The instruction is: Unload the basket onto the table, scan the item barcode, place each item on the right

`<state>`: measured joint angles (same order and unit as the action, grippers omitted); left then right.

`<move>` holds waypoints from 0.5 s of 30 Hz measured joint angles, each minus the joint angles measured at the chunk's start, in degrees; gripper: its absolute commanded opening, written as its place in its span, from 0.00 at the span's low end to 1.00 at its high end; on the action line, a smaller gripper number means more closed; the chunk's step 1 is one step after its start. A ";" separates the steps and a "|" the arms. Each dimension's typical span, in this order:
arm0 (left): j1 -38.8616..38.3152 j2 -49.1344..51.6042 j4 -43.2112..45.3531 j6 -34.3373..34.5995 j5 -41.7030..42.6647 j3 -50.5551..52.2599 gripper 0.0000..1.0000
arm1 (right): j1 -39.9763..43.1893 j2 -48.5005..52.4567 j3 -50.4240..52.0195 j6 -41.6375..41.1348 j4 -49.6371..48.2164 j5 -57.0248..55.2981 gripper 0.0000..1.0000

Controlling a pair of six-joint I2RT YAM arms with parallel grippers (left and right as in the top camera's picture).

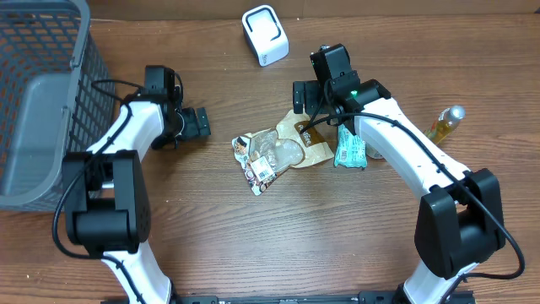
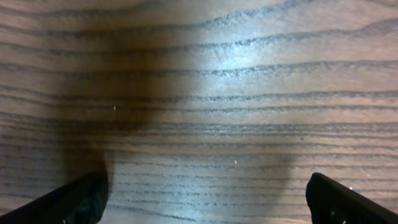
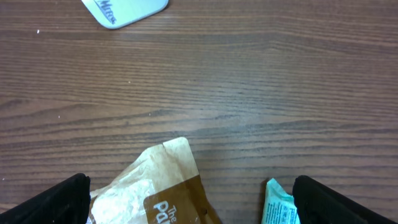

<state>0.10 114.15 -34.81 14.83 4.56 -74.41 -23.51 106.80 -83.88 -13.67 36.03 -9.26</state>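
Left gripper (image 1: 201,122): released, jaws spread wide. It sits low over bare table (image 1: 219,236); the left wrist view shows only wood grain between the two fingers (image 2: 81,200), nothing held.
Right gripper (image 1: 319,114): released too, jaws fully apart and gripping nothing. It is over the upper end of the brown packet (image 1: 312,148).
Brown packet: lies flat near the table's middle. In the right wrist view its torn upper corner sits between the two finger tips, slightly nearer the left-hand one, and the pictures do not show either finger touching it.
Teal packet (image 1: 349,152): lies just right of the brown packet, partly under the right arm. Its top corner shows just inside the right-hand finger in the right wrist view.
Clear part (image 1: 270,156): the brown packet's own see-through window, with a white printed label at its lower end. It is outside both pairs of jaws, between the two grippers.
Scanner (image 1: 265,35): white, stands at the far edge of the table, up and to the left of the right gripper and well apart from the packets.
Bottle (image 1: 445,123): lies on its side at the far right, beyond the right arm.
Basket (image 1: 84,51): grey mesh, at the left edge, beside the left arm.
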 measured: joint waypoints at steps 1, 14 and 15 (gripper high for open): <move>0.00 -0.81 2.32 0.00 0.13 1.60 1.00 | 0.00 0.00 0.00 0.00 0.04 -0.02 1.00; 0.00 -11.76 26.62 0.00 1.14 22.47 1.00 | 0.00 0.00 0.00 -0.07 0.02 -0.02 1.00; 0.00 -12.63 27.52 -0.02 1.27 23.87 1.00 | 0.00 0.00 0.00 -0.04 0.07 0.00 1.00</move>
<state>0.10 101.51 -7.29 14.81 5.82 -50.54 -23.51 106.80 -83.88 -13.72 36.10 -9.26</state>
